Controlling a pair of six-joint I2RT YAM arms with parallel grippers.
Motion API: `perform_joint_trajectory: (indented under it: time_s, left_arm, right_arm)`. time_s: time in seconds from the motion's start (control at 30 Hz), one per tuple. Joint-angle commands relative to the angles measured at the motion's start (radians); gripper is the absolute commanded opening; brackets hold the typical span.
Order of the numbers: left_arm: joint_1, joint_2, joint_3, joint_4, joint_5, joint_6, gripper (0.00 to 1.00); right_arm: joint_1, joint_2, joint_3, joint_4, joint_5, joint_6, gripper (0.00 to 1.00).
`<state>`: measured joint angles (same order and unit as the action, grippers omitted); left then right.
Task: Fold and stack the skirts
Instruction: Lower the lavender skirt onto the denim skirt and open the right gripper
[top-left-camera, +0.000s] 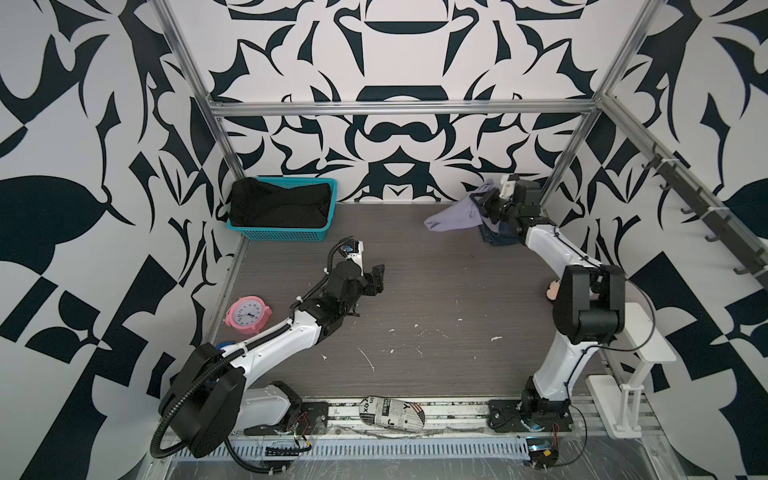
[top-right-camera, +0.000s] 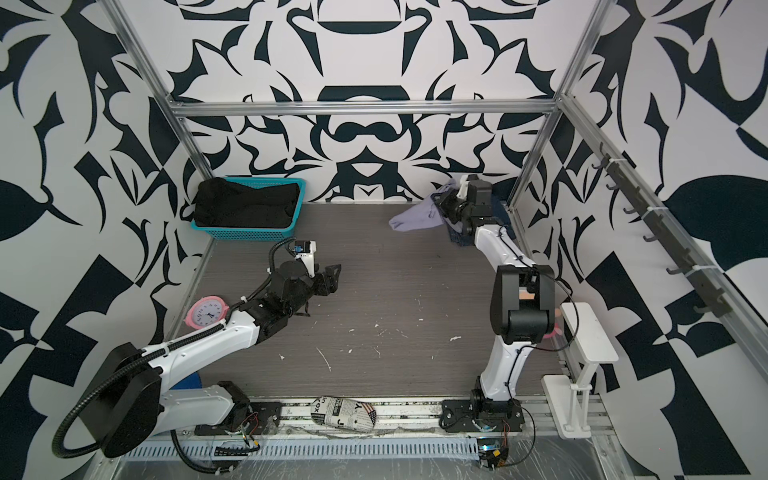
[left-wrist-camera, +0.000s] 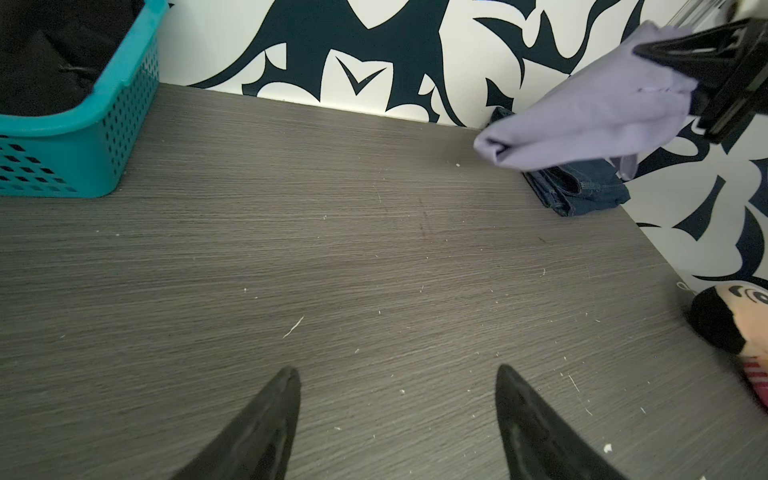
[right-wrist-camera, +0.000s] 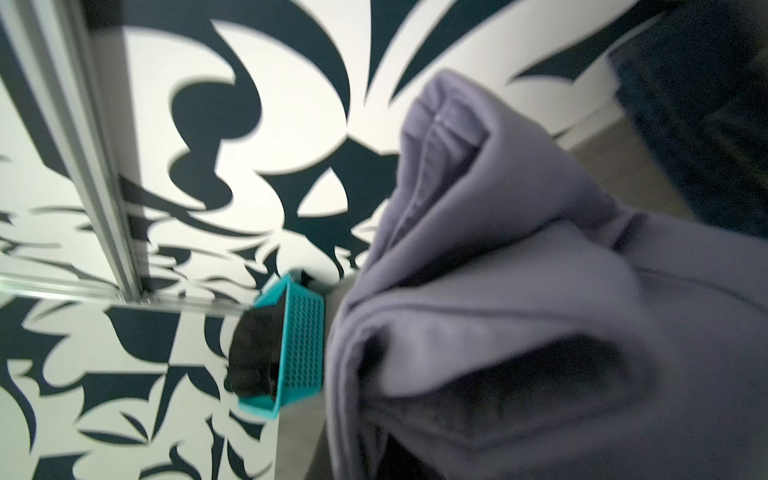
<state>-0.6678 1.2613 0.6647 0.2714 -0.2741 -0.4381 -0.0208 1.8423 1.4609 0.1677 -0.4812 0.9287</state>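
The right gripper (top-left-camera: 481, 203) hangs at the far right corner of the grey wood-grain surface (top-left-camera: 415, 291), its jaws pressed together on one end of the plain pale lavender cloth skirt (top-left-camera: 451, 218). The skirt hangs from that pinch as a loosely folded bundle. Its long axis runs from the jaws out toward the middle of the surface, and its free end droops low. Whether that end touches the surface cannot be told.

The folded dark blue denim skirt (left-wrist-camera: 582, 191) lies flat on the surface in the same corner, under the pinched end of the lavender skirt and just beside the wall. Most of the lavender bundle reaches past the denim toward the middle. Stacking therefore likely calls for drawing the bundle back toward the corner before lowering it, so that it lands on the denim and not half off it.

The right arm is on the job and far nearer. The left gripper (left-wrist-camera: 397, 370) hovers over bare surface at centre left, jaws spread and empty, well apart from both skirts.

The black textured skirt (top-left-camera: 282, 205) sits heaped in the teal perforated plastic basket (top-left-camera: 286, 239) at the far left corner, nearer the left arm.
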Motion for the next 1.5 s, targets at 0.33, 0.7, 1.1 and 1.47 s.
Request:
perform_joint_trajectory:
  time_s: [0.33,0.7,1.1,1.47]
  left_arm:
    - [0.002,-0.06,-0.005,-0.041,-0.02,0.022,0.76]
    - [0.002,-0.049,-0.001,-0.047,-0.025,0.021,0.76]
    - [0.002,-0.077,-0.004,-0.091,-0.028,0.022,0.76]
    - [0.002,-0.086,0.011,-0.114,-0.02,0.024,0.75]
  right_arm:
    - [-0.086,0.028,0.173,0.159,0.426,0.029,0.0]
    - [-0.112,0.141,0.274,0.183,0.553,-0.082,0.0]
    - [-0.113,0.263,0.343,0.146,0.601,-0.154,0.0]
    - [-0.08,0.281,0.281,0.162,0.653,-0.18,0.0]
